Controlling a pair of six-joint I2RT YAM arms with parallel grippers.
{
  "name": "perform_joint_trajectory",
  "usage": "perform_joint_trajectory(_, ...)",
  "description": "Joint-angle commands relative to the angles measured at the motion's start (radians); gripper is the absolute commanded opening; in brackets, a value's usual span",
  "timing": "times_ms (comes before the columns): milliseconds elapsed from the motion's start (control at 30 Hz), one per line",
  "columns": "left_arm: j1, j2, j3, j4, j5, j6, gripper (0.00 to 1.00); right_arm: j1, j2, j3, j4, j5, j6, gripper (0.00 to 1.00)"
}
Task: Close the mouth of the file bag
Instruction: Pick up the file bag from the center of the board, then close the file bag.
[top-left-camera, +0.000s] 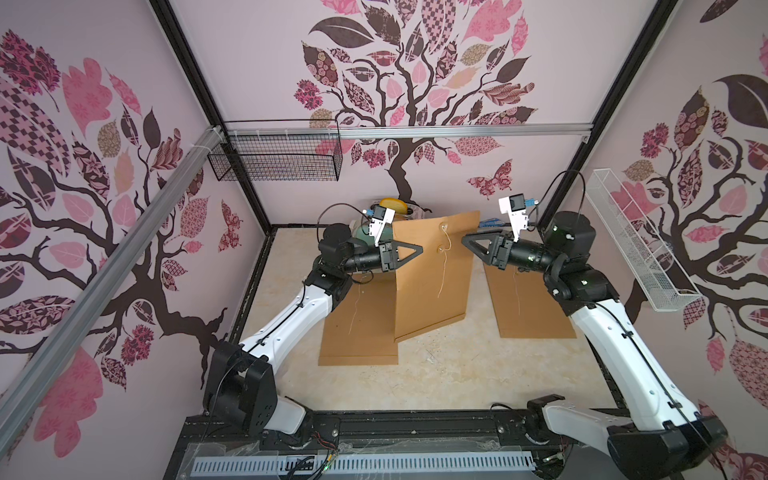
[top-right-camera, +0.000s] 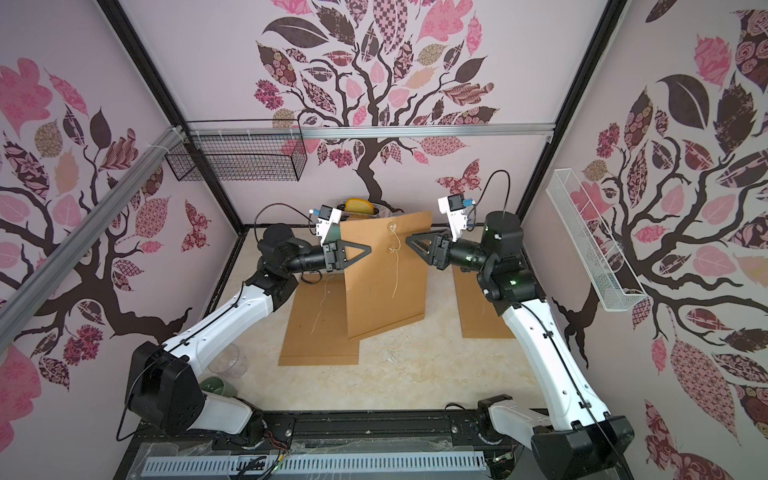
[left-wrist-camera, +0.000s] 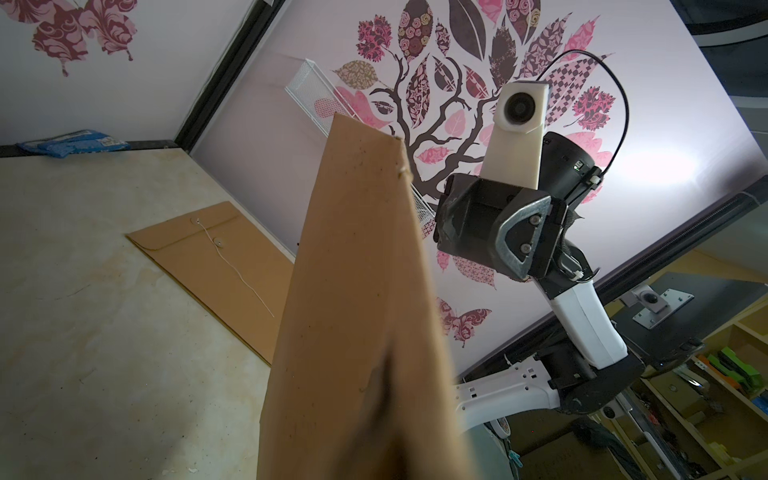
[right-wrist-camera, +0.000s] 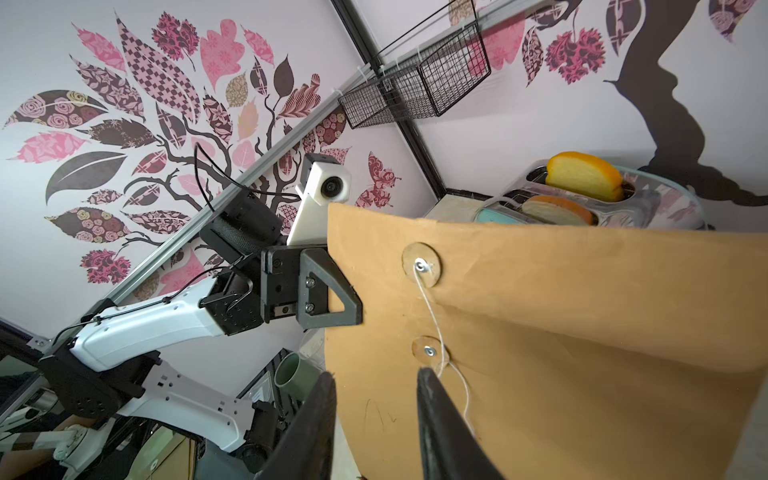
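- The file bag (top-left-camera: 432, 282) stands upright over the middle of the table (top-left-camera: 457, 382). We cannot tell whether its lower edge rests on the surface.
- Its flap is folded down over the mouth. The string (right-wrist-camera: 432, 316) runs from the upper disc (right-wrist-camera: 421, 264) to the lower disc (right-wrist-camera: 428, 351), and its tail hangs loose below.
- We judge the closing partly done: flap down, winding and securing left. How many turns sit on the lower disc we cannot make out.
- The left gripper (top-left-camera: 411, 251) is clamped on the bag's side edge and holds it up.
- The right gripper (right-wrist-camera: 376, 374) has its jaws moderately parted and holds nothing. It sits just beside the lower disc, with the string passing outside one finger.
- Two more envelopes (top-left-camera: 357, 328) (top-left-camera: 532, 307) lie flat on either side.
- Only the right wrist view shows the discs and the string's path clearly, plus a toaster (right-wrist-camera: 623, 203) behind the bag.
- Both top views give the whole layout.
- The left wrist view shows only the bag's plain side.
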Motion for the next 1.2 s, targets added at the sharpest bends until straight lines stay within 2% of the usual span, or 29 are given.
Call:
perform_joint_trajectory(0, -0.018, -0.005, 0.032, 0.053, 0.003, -0.012, 0.0, 0.019, 0.017, 0.025, 0.014, -0.007, -0.037, 0.35)
perform_joint_trajectory(100, -0.027, -0.008, 0.03, 0.058, 0.001, -0.013, 0.0, 0.021, 0.031, 0.02, -0.002, -0.021, -0.049, 0.35)
perform_joint_trajectory(233, -0.042, -0.002, 0.038, 0.061, -0.005, -0.009, 0.0, 0.021, 0.031, -0.03, 0.097, -0.102, 0.022, 0.36)
perform_joint_trajectory(533, -0.05, 0.017, 0.033, 0.135, -0.011, -0.06, 0.0, 0.022, 0.005, -0.095, 0.191, -0.167, 0.108, 0.35)
perform_joint_trajectory(700, -0.051, 0.025, 0.028, 0.155, -0.011, -0.08, 0.0, 0.022, -0.004, -0.151, 0.353, -0.224, 0.201, 0.33)
perform_joint_trajectory(767, -0.05, 0.026, 0.022, 0.166, -0.015, -0.09, 0.0, 0.022, -0.006, -0.157, 0.359, -0.234, 0.199, 0.33)
perform_joint_trajectory(867, -0.051, 0.031, 0.018, 0.194, -0.017, -0.114, 0.0, 0.024, -0.004, -0.166, 0.343, -0.242, 0.183, 0.26)
perform_joint_trajectory(1167, -0.053, 0.046, 0.011, 0.26, -0.017, -0.167, 0.0, 0.029, 0.0, -0.231, 0.495, -0.278, 0.263, 0.09)
